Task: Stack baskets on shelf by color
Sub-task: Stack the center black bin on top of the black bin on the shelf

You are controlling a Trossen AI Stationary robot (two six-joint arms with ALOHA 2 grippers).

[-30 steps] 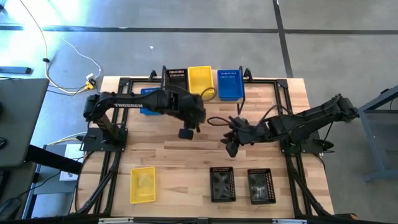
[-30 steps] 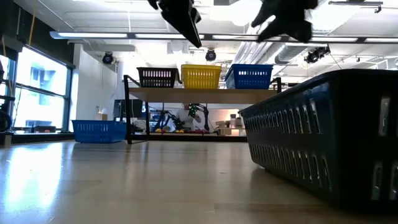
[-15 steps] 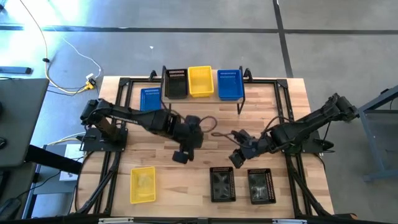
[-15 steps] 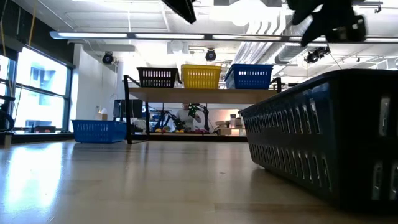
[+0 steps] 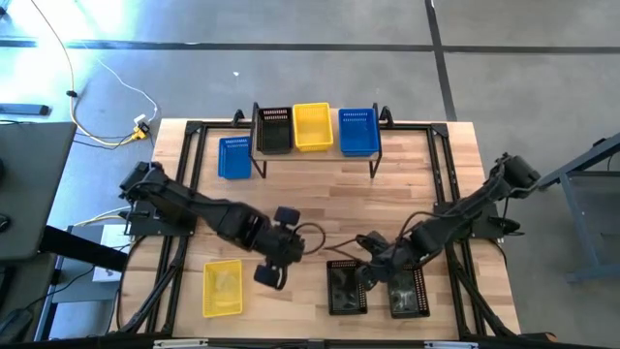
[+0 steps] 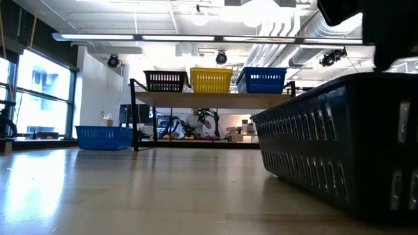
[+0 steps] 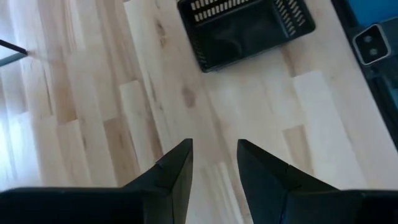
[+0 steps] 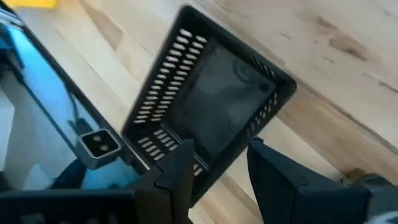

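Observation:
On the shelf (image 5: 320,160) at the table's far side stand a black basket (image 5: 274,130), a yellow basket (image 5: 312,127) and a blue basket (image 5: 357,131). Another blue basket (image 5: 233,157) rests on the table left of the shelf. Near the front edge lie a yellow basket (image 5: 222,287) and two black baskets (image 5: 347,288) (image 5: 407,290). My left gripper (image 7: 214,146) hangs open over bare wood between the yellow basket and the black ones (image 5: 271,274). My right gripper (image 8: 221,146) is open above a black basket (image 8: 211,118), touching nothing.
A small camera (image 8: 99,144) sits at the table's near edge beside the black baskets. In the low view one black basket (image 6: 346,143) fills the right foreground. Bare wood (image 5: 320,208) lies between the shelf and the front row. Black frame rails (image 5: 189,194) run along the table's sides.
My left gripper has swung from just in front of the shelf toward the table's near edge, ending beside the front yellow basket. My right gripper has gone toward the near edge and down, rolling as it went, and now stands over the black baskets. No basket has moved.

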